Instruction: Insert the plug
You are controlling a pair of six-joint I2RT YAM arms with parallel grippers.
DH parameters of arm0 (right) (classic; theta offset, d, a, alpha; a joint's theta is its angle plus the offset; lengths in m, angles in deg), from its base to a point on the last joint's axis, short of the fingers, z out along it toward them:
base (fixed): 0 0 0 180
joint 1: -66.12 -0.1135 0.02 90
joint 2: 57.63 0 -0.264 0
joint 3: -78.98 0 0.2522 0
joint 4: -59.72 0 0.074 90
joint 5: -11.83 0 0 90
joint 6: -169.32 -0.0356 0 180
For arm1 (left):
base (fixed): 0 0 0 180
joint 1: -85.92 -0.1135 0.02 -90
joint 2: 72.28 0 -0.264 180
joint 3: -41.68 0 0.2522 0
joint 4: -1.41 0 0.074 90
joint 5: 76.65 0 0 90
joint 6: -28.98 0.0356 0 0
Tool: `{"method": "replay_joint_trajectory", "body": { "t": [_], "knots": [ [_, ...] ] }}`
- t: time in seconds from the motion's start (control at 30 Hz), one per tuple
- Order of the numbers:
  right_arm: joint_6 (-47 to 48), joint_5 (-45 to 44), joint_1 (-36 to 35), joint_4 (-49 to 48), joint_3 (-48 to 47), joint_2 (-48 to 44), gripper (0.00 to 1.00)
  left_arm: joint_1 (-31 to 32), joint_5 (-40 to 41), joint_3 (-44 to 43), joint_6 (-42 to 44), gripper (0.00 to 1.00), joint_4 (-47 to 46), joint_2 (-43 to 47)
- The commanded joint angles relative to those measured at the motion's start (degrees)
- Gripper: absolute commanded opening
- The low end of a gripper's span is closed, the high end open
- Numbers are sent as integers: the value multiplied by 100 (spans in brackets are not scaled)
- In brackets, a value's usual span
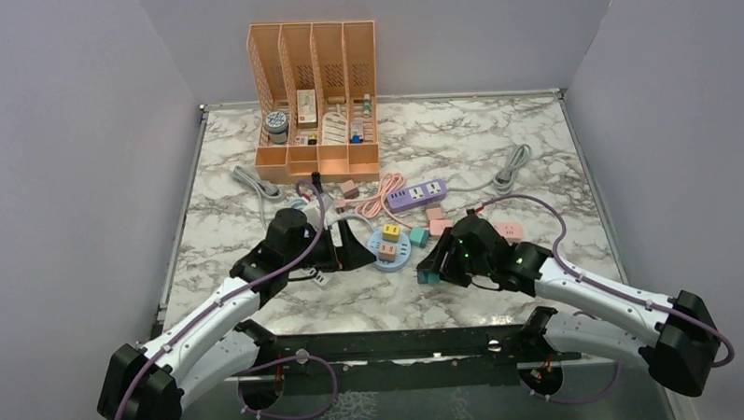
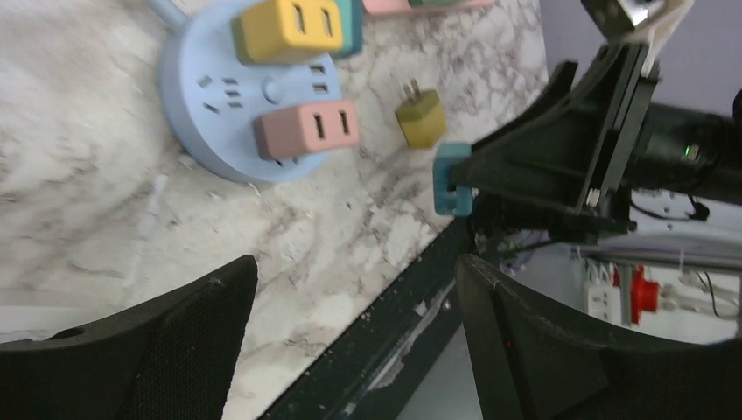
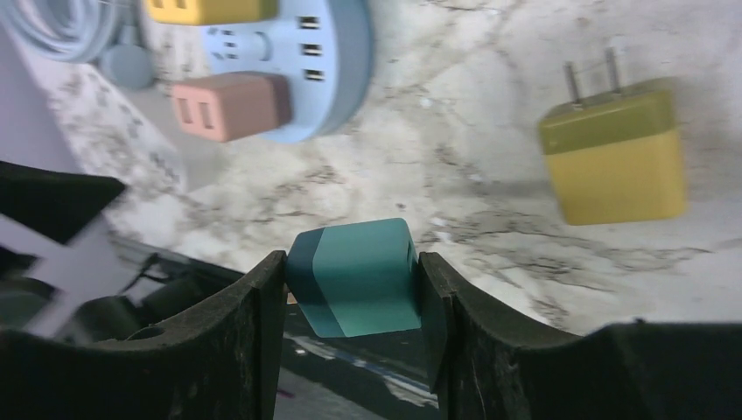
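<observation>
The right pincer is clamped on the teal plug, one finger on each side. Ahead and to its left lies the round blue socket hub with a pink plug seated in it. Ahead to its right, an olive plug lies loose. The teal plug seems lifted, though blur leaves that unsure. The left pincer stands wide apart, holding nothing.

Lavender walls enclose a marble tabletop.
</observation>
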Motion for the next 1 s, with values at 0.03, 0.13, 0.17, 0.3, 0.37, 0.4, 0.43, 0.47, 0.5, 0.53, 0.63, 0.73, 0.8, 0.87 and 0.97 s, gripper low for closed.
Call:
{"method": "replay_joint_trajectory", "body": {
  "t": [0.03,0.13,0.17,0.3,0.37,0.4,0.43,0.47,0.5,0.53,0.63,0.73,0.8,0.87,0.97],
  "knots": [
    [-1127,429,0,-1053,155,-197,42,1019,297,232,-580,85,-1017,-67],
    [-1445,455,0,-1098,133,-256,42,1556,805,170,-524,84,-1218,-254],
    [-1527,479,0,-1174,145,-287,42,1659,890,150,-504,84,-1305,-302],
    [-1826,563,-2,-1416,174,-335,42,1839,1048,142,-481,83,-1775,-476],
    [-1949,581,-5,-1439,133,-307,42,1873,1093,167,-544,83,-2062,-546],
    [-1924,582,-3,-1468,107,-293,42,1904,1151,178,-598,83,-2150,-579],
    [-1912,597,-3,-1484,69,-271,42,1931,1209,160,-636,83,-2209,-625],
    [-1839,626,-3,-1560,29,-235,42,1958,1264,116,-651,83,-2226,-691],
    [-1687,653,-3,-1620,-26,-203,42,1984,1306,69,-666,82,-2228,-765],
    [-1587,667,-3,-1621,-104,-164,43,2002,1314,5,-672,82,-2246,-841],
    [-1499,728,-2,-1573,-284,-20,43,2091,1349,-151,-770,78,-2347,-1080],
    [-1504,842,-3,-1762,-293,43,44,2155,1368,-278,-917,66,-2439,-1277],
    [-1587,899,-3,-1902,-241,54,44,2190,1358,-326,-973,56,-2534,-1374],
    [-1685,918,-3,-1996,-197,57,44,2225,1385,-330,-999,45,-2583,-1400],
    [-1635,942,-3,-2046,-188,49,46,2238,1584,-261,-1036,29,-2588,-1328]
  ]
}}
